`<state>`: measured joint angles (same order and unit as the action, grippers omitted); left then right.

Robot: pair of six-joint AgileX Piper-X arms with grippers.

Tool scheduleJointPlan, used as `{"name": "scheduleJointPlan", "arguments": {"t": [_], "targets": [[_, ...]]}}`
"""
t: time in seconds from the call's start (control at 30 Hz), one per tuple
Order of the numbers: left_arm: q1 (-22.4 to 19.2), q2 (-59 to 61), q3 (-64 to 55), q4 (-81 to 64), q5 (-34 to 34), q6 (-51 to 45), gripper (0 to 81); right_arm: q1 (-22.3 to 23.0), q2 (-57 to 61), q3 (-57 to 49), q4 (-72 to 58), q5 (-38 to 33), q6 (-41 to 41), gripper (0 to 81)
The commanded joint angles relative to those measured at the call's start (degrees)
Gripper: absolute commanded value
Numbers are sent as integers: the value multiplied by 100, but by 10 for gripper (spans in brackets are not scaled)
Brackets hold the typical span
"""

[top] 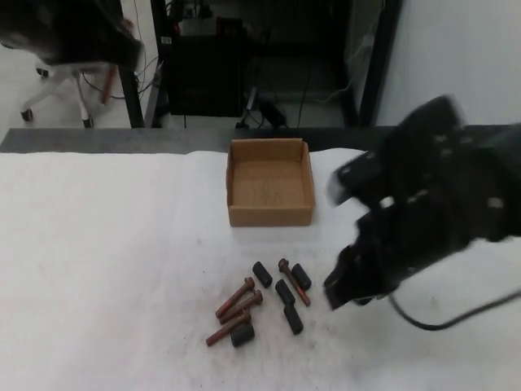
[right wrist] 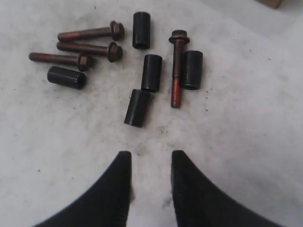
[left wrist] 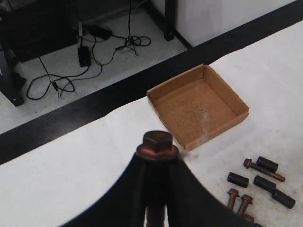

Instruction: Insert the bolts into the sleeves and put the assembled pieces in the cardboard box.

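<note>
Several copper-coloured bolts [right wrist: 87,48] and several short black sleeves [right wrist: 151,72] lie loose on the white bench, in a cluster [top: 260,301] in front of the open cardboard box [top: 269,213]. My right gripper [right wrist: 150,165] hovers open just beside the cluster, nearest one sleeve [right wrist: 137,108], with nothing between its fingers; in the high view it [top: 346,289] is right of the parts. My left gripper [left wrist: 157,163] is shut on a bolt [left wrist: 157,143], hex head sticking up past the fingertips, held high with the box [left wrist: 222,92] and the parts [left wrist: 258,182] below it.
The box holds nothing. A black bench edge [top: 114,140] runs behind the white cover. Beyond it are cables [left wrist: 90,56] on the floor and an office chair [top: 61,94]. White bench surface spreads wide to the left of the parts.
</note>
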<state>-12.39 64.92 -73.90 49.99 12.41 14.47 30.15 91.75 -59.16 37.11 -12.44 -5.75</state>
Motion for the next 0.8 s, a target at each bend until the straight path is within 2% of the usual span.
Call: {"name": "scheduleJointPlan", "arguments": {"t": [0.0, 0.17, 0.37, 0.57, 0.77], "targets": [[18, -311, -27, 367, 0, 83, 3, -14, -94, 49, -73, 14, -47, 279], [18, -698, 64, 1154, 0, 89, 3, 264, 718, -1210, 332, 46, -198, 279], [18, -733, 936, 1138, 0, 89, 3, 405, 1448, -2543, 1433, 525, -186, 279], [18, -733, 1867, 807, 11, 89, 3, 405, 1514, -2503, 1524, 909, -166, 279], [18, -733, 2282, 435, 53, 89, 3, 503, 1743, -2517, 1152, 901, -199, 279]]}}
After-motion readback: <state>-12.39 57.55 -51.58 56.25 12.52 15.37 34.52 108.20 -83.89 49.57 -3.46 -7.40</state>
